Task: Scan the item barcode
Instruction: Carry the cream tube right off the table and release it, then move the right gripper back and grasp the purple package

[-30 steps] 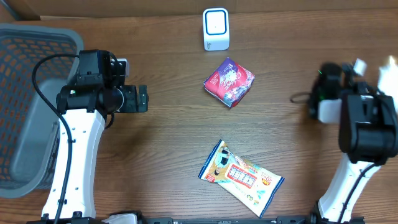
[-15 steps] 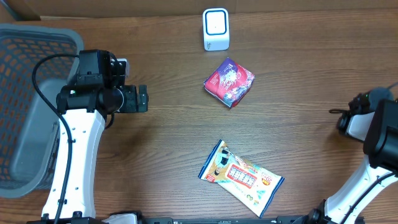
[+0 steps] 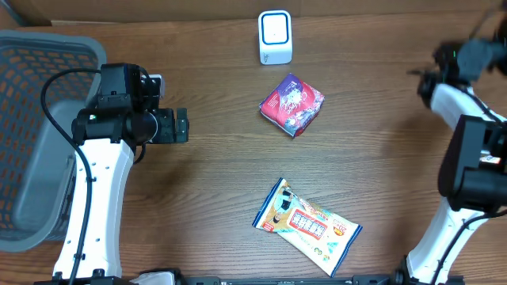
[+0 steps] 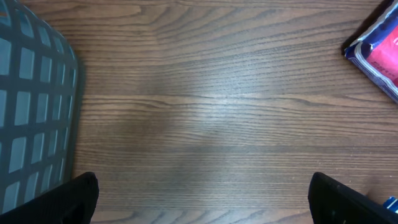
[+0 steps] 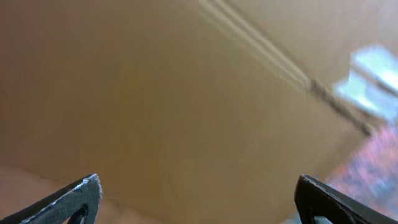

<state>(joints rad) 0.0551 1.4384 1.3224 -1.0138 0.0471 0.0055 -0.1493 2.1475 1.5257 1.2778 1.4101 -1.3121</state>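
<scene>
Two packets lie on the wooden table: a red and purple packet (image 3: 291,104) in the middle and a blue and white snack bag (image 3: 307,226) nearer the front. No barcode shows on either. The white scanner (image 3: 275,36) stands at the back centre. My left gripper (image 3: 181,125) hovers left of the red packet, open and empty. In the left wrist view the left gripper (image 4: 202,202) spans bare wood, with the red packet's corner (image 4: 378,53) at the top right. My right gripper (image 3: 444,67) is blurred at the back right. In its wrist view the right gripper (image 5: 199,199) is open on nothing.
A grey mesh basket (image 3: 32,134) fills the left side, and its wall (image 4: 31,99) shows close by in the left wrist view. The right wrist view faces a blurred brown cardboard surface (image 5: 186,93). Cardboard edges run along the table's back.
The right arm has swung from the middle right, out toward the right edge, then up to the back right corner. The left arm and both packets have not moved.
</scene>
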